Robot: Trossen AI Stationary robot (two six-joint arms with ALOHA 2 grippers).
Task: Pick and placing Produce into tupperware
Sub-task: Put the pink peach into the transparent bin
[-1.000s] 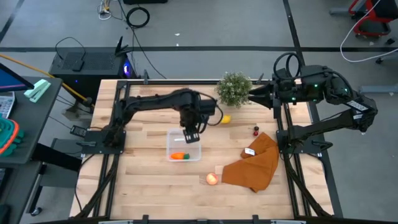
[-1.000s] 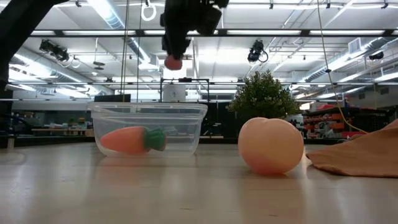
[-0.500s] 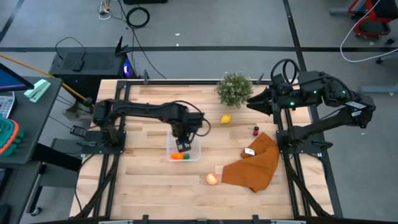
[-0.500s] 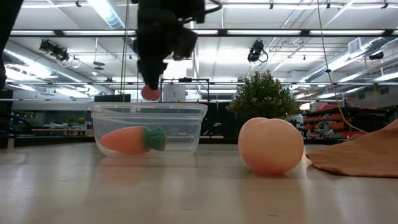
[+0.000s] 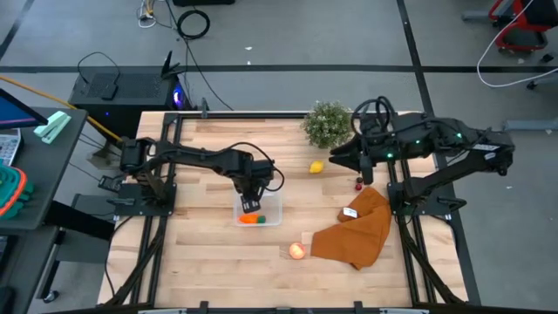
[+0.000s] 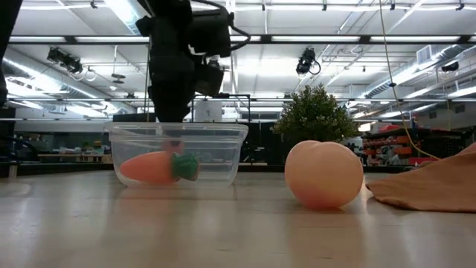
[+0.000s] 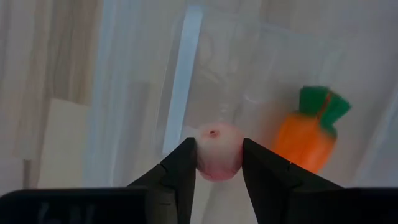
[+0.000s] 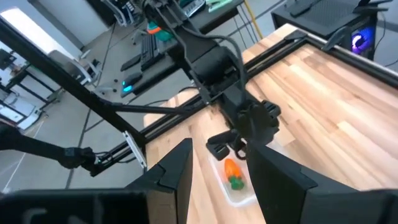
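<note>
The left gripper (image 7: 217,163) pinches a small pink-red berry (image 7: 217,151) between its two fingers and hangs low over the tupperware (image 5: 272,201), likely so the berry can drop right into it. The orange carrot (image 5: 251,219) with its green top already lies inside the clear box, toward the box's 6 o'clock edge in the high view. The box sits near the middle of the table (image 5: 209,253). The right gripper (image 5: 335,158) holds nothing, its fingers a little apart. It waits up in the air at about 2 o'clock from the box, near the yellow lemon (image 5: 316,167), which looks like the next thing to grab. The pale peach (image 5: 298,250) rests at 5 o'clock from the box, just beside a brown-orange cloth (image 5: 360,229). Another tiny red piece (image 5: 358,182) lies near the cloth's far edge. A bushy green plant (image 5: 328,124) stands at the table's far edge. The table is light wood planks. Around it is a big gray floor with cables, and long ceiling lights shine in the room behind.
</note>
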